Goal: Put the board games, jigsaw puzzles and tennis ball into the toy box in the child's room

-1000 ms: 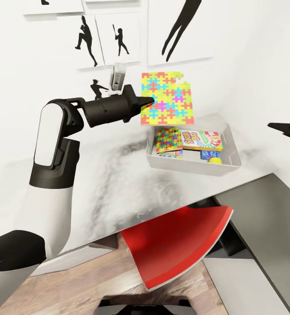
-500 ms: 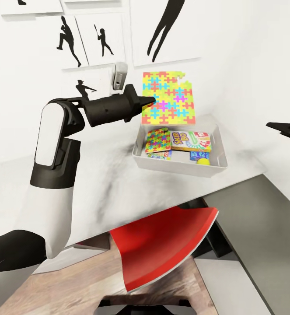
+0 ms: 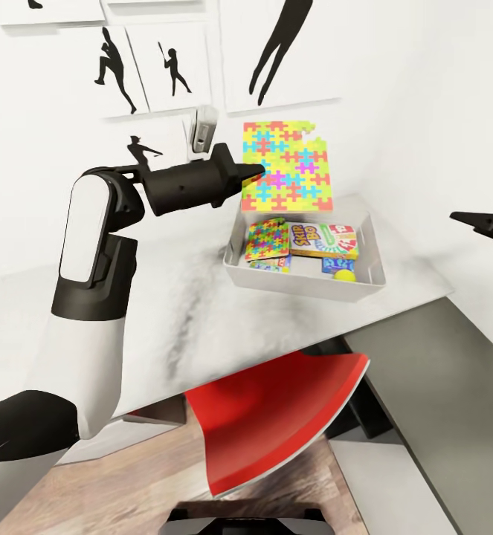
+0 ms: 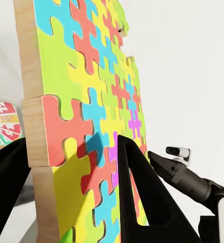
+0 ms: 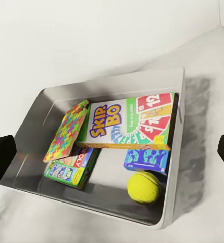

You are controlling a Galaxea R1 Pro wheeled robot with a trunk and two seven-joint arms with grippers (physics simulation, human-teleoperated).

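The left claw (image 3: 255,172) grips 1 jigsaw puzzle (image 3: 286,165) by its edge, holding the bright square upright in the air above the far side of the toy box (image 3: 303,281); in the left wrist view its dark fingers (image 4: 140,187) pinch the wooden-edged board (image 4: 86,121) from both faces. The grey toy box sits on the pale marbled table (image 3: 187,312) near the white wall with black athlete posters (image 3: 138,67). Inside the box lie a second jigsaw puzzle (image 5: 67,130) leaning on the Monopoly box (image 5: 71,168), the Skip-Bo box (image 5: 131,121) resting across the middle, the small blue box (image 5: 147,159) partly under it, and the tennis ball (image 5: 143,186) just beside the blue box near 1 corner. The right claw (image 3: 478,222) hangs in the air well to the side of the box; its fingertips (image 5: 1,157) at the frame edges suggest it is spread wide, though little of them shows. A red chair (image 3: 276,416) stands under the table
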